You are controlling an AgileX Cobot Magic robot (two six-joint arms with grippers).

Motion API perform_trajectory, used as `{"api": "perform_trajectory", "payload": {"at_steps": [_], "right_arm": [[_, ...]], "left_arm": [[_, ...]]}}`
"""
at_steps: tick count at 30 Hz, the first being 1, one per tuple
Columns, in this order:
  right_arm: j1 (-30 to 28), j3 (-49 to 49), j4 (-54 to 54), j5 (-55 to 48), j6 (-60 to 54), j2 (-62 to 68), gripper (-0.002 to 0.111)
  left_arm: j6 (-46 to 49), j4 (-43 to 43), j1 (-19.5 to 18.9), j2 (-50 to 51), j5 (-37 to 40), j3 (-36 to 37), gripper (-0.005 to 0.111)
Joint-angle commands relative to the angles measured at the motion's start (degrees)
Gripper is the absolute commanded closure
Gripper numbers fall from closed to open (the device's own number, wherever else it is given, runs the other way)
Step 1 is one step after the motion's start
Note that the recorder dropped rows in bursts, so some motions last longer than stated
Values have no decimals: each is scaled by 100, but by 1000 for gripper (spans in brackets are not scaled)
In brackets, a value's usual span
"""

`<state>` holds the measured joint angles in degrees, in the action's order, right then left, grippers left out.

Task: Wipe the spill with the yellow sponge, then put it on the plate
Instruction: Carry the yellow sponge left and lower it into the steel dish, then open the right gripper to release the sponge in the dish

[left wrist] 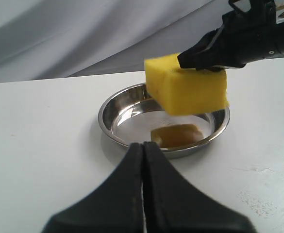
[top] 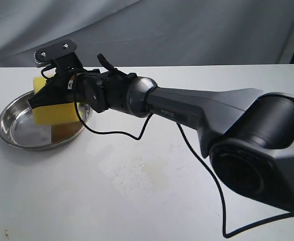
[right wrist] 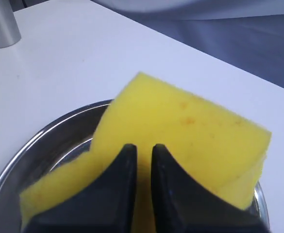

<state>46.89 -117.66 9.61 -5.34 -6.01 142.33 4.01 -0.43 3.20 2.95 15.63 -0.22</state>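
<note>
The yellow sponge (top: pixel 54 109) hangs just above the plate (top: pixel 16 125), a shiny steel dish at the table's left. My right gripper (top: pixel 40 100) is shut on the sponge, pinching its upper part; in the right wrist view the sponge (right wrist: pixel 195 131) bulges around the narrow gap of the gripper (right wrist: pixel 143 148). From the left wrist view the sponge (left wrist: pixel 188 87) floats over the plate (left wrist: pixel 108 109), and its brownish reflection shows in the dish. The spill (top: pixel 136 173) is a faint pale smear mid-table. My left gripper (left wrist: pixel 143 144) is shut and empty, short of the plate.
The right arm (top: pixel 197 113) stretches across the table from the right, trailing a black cable (top: pixel 207 170). A grey cloth backdrop (top: pixel 187 30) hangs behind the table. A metal cylinder (right wrist: pixel 1 22) stands at the far corner in the right wrist view.
</note>
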Motion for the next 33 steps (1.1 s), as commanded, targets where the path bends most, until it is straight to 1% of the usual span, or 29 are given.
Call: {"api": "perform_trajectory", "payload": {"at_steps": [1,10,15,17,19,24,31,33], "right_arm": [[-25,-282,-24,-41,6,272,97],[-34,-282,-163,-19,-19,387,97],[-21,-282,-163,-56,-19,184,88],[-21,-282,-163,-299,-19,36,85],[-21,-282,-344,-632,-37,-169,84],[-33,-282,-1227,-1606,-46,-704,84],[-206,-282,-1262,-2715,-152,-1328,84],[-293,-282,-1313,-3176,-176,-1561,84]], "left_arm": [[-7,-44,37,-25,-43,22,107],[-7,-44,37,-25,-43,22,107],[-7,-44,37,-25,-43,22,107],[-7,-44,37,-25,-43,22,107],[-7,-44,37,-25,-43,22,107],[-7,-44,37,-25,-43,22,107],[-7,-44,37,-25,-43,22,107],[-7,-44,37,-25,-43,22,107]]}}
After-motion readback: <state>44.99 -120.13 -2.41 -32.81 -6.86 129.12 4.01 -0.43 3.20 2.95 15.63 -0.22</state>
